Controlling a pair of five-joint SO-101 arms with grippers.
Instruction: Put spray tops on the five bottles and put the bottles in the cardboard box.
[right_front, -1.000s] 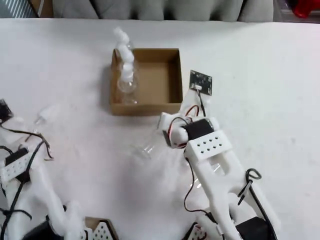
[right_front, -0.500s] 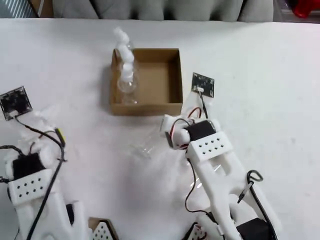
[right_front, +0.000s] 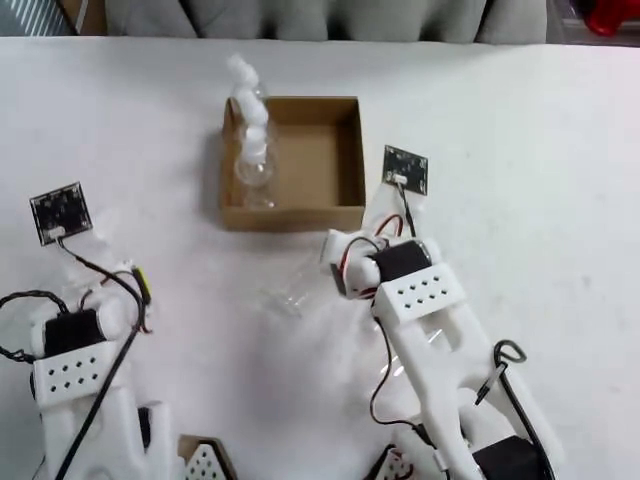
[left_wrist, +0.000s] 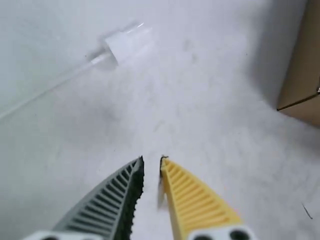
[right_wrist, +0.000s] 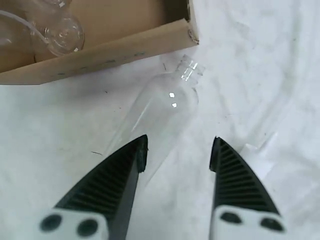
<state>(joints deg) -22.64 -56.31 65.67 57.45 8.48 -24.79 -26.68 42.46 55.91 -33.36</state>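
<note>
White counter (right_front: 520, 130) held a bottle (right_wrist: 160, 112) beside the cardboard box (right_wrist: 100, 55), its neck ahead of the spread right fingers (right_wrist: 125, 165). Left fingers (left_wrist: 120, 195) were closed, a spray top (left_wrist: 125, 42) well ahead.

— How do our grippers stand?
— Our left gripper (left_wrist: 151, 165) is closed, its grey and yellow fingers (left_wrist: 192, 200) leaving only a slit between the tips. Our right gripper (right_wrist: 177, 145) is spread wide.
— And our arms?
— Both stretch forward, our left arm (right_front: 70, 360) drawn nearer our base and our right arm (right_front: 420, 300) reaching further.
</note>
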